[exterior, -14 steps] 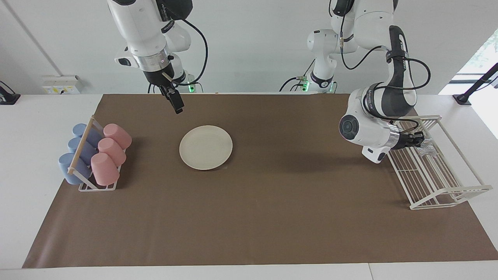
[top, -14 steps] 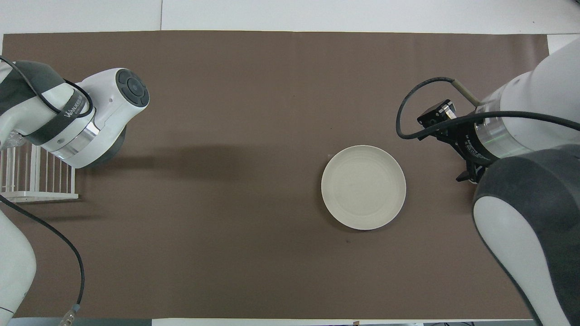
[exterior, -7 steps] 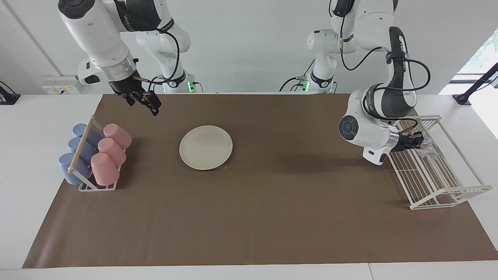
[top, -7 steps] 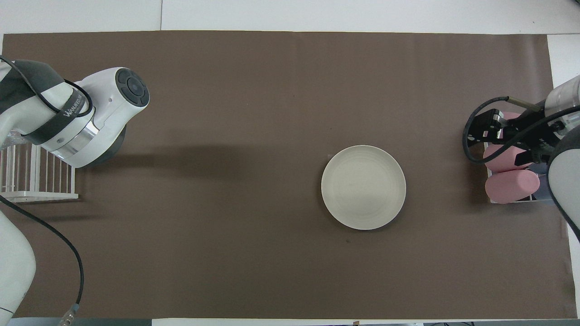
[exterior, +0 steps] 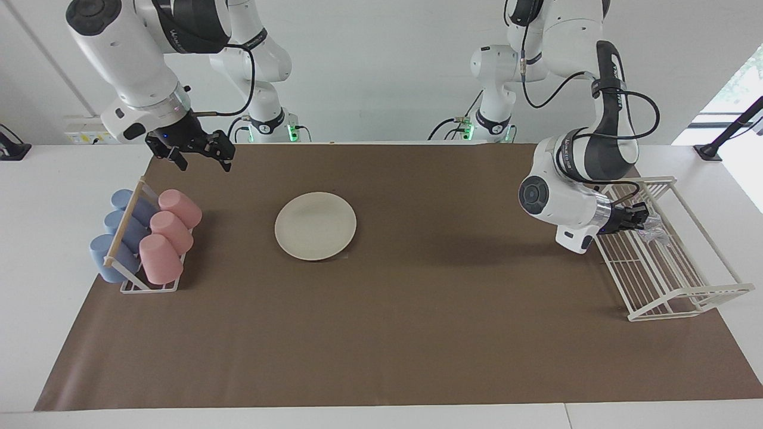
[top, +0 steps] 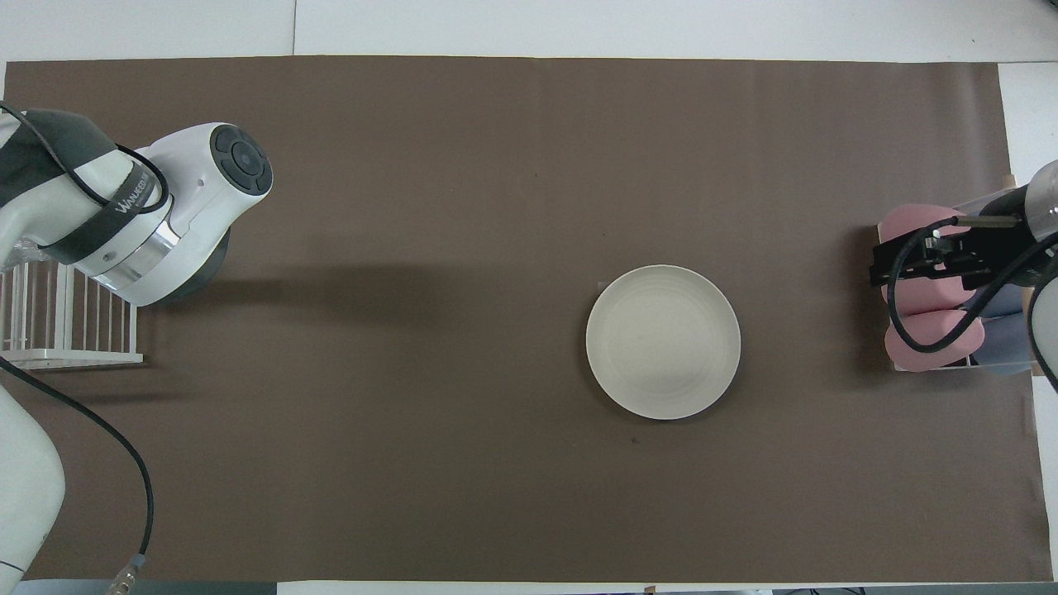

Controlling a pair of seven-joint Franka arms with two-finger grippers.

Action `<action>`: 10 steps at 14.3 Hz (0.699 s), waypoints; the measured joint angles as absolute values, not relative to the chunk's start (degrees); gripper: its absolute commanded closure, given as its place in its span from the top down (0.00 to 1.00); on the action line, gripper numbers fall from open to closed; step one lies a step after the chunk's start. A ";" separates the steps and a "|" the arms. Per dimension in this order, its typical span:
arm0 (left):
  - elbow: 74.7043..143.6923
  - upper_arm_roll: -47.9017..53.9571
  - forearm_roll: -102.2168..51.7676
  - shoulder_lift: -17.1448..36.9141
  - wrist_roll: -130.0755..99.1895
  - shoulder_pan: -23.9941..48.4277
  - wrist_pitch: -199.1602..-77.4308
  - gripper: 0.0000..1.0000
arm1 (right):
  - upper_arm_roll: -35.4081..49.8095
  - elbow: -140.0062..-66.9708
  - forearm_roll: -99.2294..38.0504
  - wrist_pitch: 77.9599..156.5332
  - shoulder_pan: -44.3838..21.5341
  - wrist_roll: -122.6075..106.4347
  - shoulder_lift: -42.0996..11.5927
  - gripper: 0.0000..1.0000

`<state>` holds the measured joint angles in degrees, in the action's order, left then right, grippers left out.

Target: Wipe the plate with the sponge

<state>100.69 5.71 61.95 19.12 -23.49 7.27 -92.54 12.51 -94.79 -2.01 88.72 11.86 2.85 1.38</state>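
brown mat [exterior: 417,333] | cup rack [exterior: 128,247]: 3 pink [exterior: 160,257] + 3 blue cups [exterior: 107,256] | white wire rack [exterior: 667,262]

Bright, even light; soft shadows fall on the brown mat [exterior: 417,333].

plate [exterior: 315,225]: matt, smooth | sponge [exterior: 654,229]: shiny, crinkly | mat [exterior: 417,333]: matt brown paper | rack [exterior: 673,280]: white wire

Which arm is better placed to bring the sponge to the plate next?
Left. Its pincer is already at the sponge in the white wire rack. The right pincer hangs open, up in the air near the cup rack, with no sponge there. The plate lies bare between them.
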 measured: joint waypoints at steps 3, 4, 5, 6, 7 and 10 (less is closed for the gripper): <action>100.69 5.63 61.95 19.12 -23.54 7.11 -92.61 1.00 | 12.46 -94.33 -1.98 88.70 13.69 -1.32 1.92 1.00; 100.69 5.62 61.95 19.12 -23.56 7.11 -92.62 1.00 | 12.43 -94.33 -1.98 88.76 14.13 -2.71 1.90 1.00; 100.69 5.62 61.95 19.12 -23.57 7.10 -92.62 1.00 | 12.43 -94.33 -1.98 88.83 14.32 -3.40 1.91 1.00; 100.69 5.61 61.95 19.12 -23.59 7.10 -92.62 1.00 | 12.44 -94.33 -1.98 88.88 14.34 -3.64 1.91 1.00; 100.68 5.59 61.94 19.10 -23.66 7.07 -92.62 1.00 | 12.49 -94.33 -1.98 88.91 14.33 -3.64 1.91 1.00; 100.29 5.44 58.71 18.61 -24.05 6.36 -92.92 1.00 | 12.51 -94.33 -1.97 88.93 14.33 -3.64 1.91 1.00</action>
<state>100.29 5.44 58.71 18.61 -24.05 6.36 -92.92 12.51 -94.33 -1.97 88.93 14.33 -3.64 1.91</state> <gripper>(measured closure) 0.000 0.000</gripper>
